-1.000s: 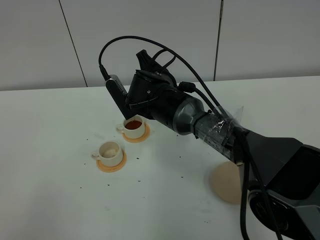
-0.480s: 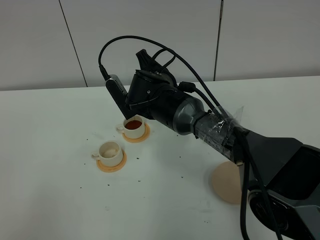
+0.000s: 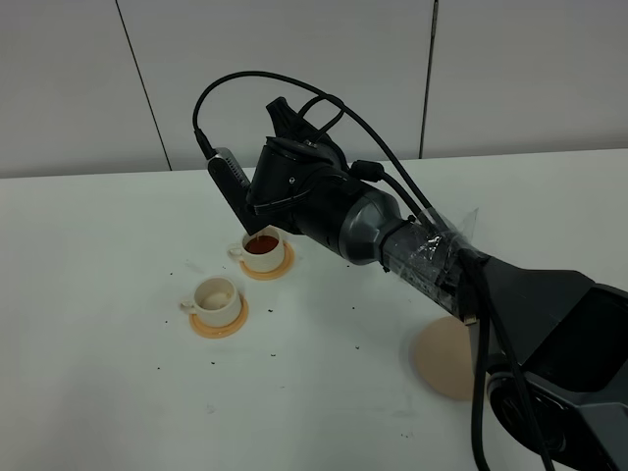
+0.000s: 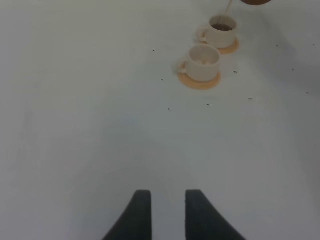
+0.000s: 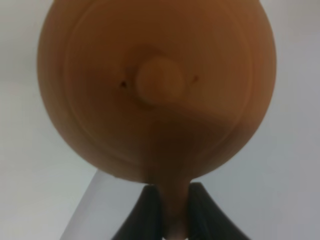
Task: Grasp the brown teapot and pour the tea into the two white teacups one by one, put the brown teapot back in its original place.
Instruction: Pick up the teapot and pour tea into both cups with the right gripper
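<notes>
The brown teapot (image 5: 155, 90) fills the right wrist view, lid knob facing the camera. My right gripper (image 5: 175, 207) is shut on its loop handle. In the high view my right arm (image 3: 324, 201) hides the pot and hangs over the far white teacup (image 3: 262, 248), which holds dark tea (image 3: 261, 245). The left wrist view shows the pot's underside (image 4: 255, 1) above that teacup (image 4: 220, 32), with a thin stream (image 4: 228, 7) running down into it. The near teacup (image 3: 215, 295) looks pale inside. My left gripper (image 4: 164, 202) is open, low over bare table, well short of the cups.
Each cup stands on a small orange coaster (image 3: 220, 324). A pale tan round coaster (image 3: 444, 361) lies bare at the front right, partly behind the right arm's base. Dark specks dot the white table (image 3: 98, 245) around the cups. A grey panel wall stands behind.
</notes>
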{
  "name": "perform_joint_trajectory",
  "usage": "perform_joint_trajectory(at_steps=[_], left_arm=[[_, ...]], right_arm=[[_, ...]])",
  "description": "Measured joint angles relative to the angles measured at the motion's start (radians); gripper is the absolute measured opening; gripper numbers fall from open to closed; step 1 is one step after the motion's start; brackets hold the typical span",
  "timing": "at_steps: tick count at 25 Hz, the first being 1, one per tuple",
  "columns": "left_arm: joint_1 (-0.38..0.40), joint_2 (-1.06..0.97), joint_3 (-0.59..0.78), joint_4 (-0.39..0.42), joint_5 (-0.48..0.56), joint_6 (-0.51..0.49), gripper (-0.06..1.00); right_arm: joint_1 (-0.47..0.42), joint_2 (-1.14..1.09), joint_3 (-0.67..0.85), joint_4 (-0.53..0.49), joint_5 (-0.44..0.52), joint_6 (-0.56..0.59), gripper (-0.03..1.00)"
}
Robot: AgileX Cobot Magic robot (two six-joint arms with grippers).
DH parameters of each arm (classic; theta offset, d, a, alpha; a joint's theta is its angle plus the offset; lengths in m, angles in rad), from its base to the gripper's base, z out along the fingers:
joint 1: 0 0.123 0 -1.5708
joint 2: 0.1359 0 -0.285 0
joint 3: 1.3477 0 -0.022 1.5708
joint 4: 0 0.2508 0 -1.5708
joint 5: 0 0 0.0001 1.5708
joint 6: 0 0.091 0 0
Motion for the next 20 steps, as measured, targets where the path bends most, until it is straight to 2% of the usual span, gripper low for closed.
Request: perform_joint_trajectory(at_steps=[20], left_arm=[[0.0,0.0,0.0,0.0,0.0,0.0,0.24]], right_arm=[[0.0,0.0,0.0,0.023,0.001,0.0,0.1]])
